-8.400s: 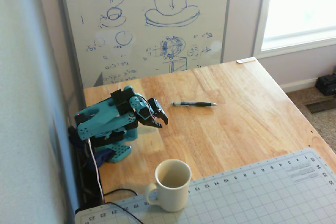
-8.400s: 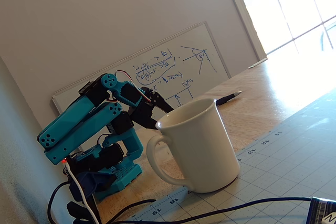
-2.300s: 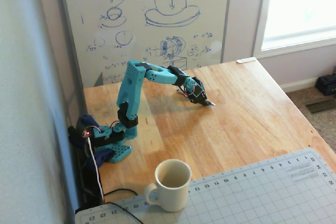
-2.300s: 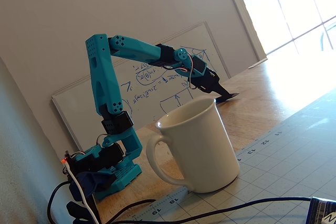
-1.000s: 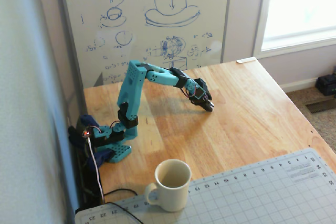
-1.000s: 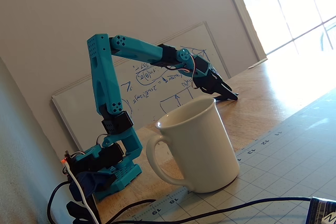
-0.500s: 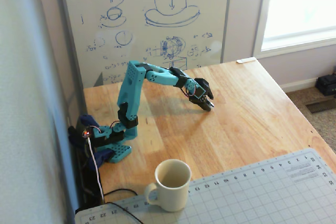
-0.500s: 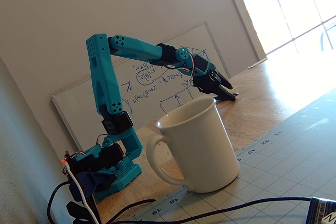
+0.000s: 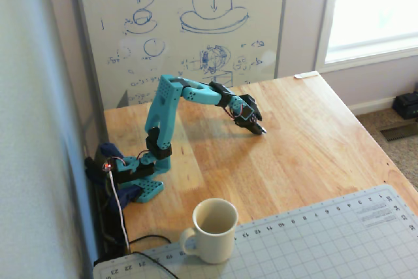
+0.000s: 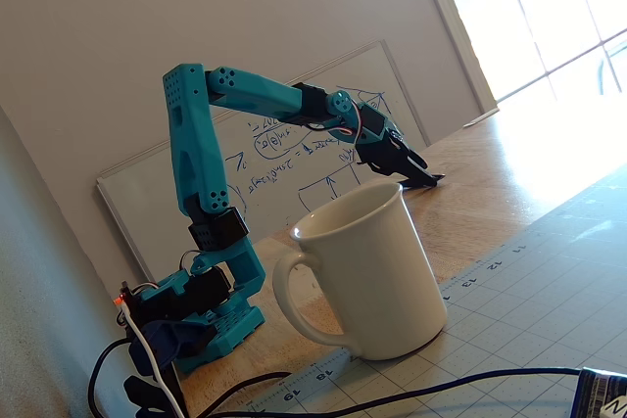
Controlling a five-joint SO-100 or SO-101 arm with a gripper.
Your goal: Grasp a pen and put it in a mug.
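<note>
The teal arm reaches out over the wooden table to the pen's spot. My gripper (image 9: 257, 126) (image 10: 417, 171) points down at the tabletop and is still part open around the pen. Only the pen's silvery tip end (image 9: 264, 131) (image 10: 435, 179) pokes out past the black fingers, low at the wood. The rest of the pen is hidden by the gripper. The cream-white mug (image 9: 214, 230) (image 10: 377, 271) stands upright and empty on the corner of the cutting mat, handle to the left in both fixed views, well apart from the gripper.
A grey gridded cutting mat (image 9: 326, 240) covers the near part of the table. A scribbled whiteboard (image 9: 189, 24) leans on the wall behind the arm. Cables (image 10: 392, 394) run by the arm's base (image 9: 134, 181). The table's right edge drops to the floor.
From folded at its base, the arm reached out to the pen. In the last half second the jaws narrowed around the pen and the wrist turned slightly. The mug has not moved.
</note>
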